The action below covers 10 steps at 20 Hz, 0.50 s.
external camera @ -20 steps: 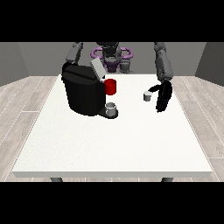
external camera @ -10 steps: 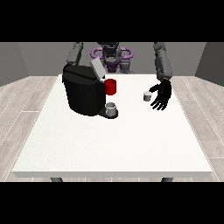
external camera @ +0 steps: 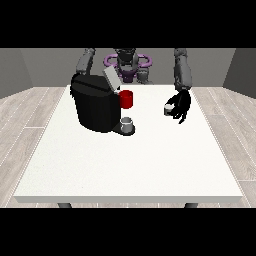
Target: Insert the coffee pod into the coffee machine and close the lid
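Note:
The black coffee machine [external camera: 95, 107] stands on the left half of the white table [external camera: 130, 165], its grey lid [external camera: 111, 78] tilted up and open. A red part [external camera: 127, 99] sticks out of its front, above a grey cup [external camera: 127, 122] on the drip tray. The small grey-white coffee pod [external camera: 169, 109] sits on the table to the right of the machine. The hand at the view's right [external camera: 181, 104] is right beside the pod, touching or almost touching it, with its fingers pointing down and not curled round it. The other arm [external camera: 85, 61] runs down behind the machine and its hand is hidden.
The robot's torso [external camera: 127, 65] is behind the table's far edge. Wooden floor surrounds the table. The table's near half is bare white surface.
The hand at the view's right has moved left and closer to the pod. Its fingers, spread half a second ago, now hang nearer together. The machine and lid have not moved.

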Motion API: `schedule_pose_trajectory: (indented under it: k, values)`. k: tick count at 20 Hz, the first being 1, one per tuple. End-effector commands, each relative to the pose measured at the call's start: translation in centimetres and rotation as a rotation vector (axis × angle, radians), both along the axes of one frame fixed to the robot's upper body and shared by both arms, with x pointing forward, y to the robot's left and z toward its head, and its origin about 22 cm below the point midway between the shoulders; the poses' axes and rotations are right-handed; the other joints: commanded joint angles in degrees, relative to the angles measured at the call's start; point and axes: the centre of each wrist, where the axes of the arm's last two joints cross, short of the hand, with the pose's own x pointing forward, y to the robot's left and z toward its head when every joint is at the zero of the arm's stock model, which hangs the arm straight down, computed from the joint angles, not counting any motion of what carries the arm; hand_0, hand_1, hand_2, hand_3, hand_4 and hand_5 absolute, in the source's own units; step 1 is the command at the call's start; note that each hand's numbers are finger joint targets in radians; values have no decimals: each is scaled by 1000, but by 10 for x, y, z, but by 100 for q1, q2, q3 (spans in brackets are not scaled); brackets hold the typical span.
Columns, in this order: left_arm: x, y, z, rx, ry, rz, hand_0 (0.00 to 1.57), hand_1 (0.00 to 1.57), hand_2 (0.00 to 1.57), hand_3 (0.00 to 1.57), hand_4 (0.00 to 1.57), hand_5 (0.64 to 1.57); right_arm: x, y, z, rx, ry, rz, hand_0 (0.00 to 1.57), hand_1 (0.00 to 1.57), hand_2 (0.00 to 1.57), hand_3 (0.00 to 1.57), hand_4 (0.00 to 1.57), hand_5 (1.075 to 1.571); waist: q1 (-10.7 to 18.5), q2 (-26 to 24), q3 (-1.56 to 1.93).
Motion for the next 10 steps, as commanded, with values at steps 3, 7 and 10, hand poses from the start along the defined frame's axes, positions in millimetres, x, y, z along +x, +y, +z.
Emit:
schedule_pose_trajectory:
  k: [3,7,10]
  values:
    - [3,-34,-21,-29,85,-91,1255,1255,1313,1208,64,1571,7,-10,-2,-11,45,-42,0,0,0,0,292,1571,133,-356,-66]
    - [7,-41,-24,-10,72,-65,1138,1138,1250,1167,424,1571,-1,-8,-20,7,56,-6,0,0,0,0,365,1571,15,-333,-66]
    - [1,-41,-31,-59,-25,-120,1529,1529,1514,1409,714,1571,-5,-28,-26,35,47,-21,0,0,0,0,412,1571,90,-256,-66]
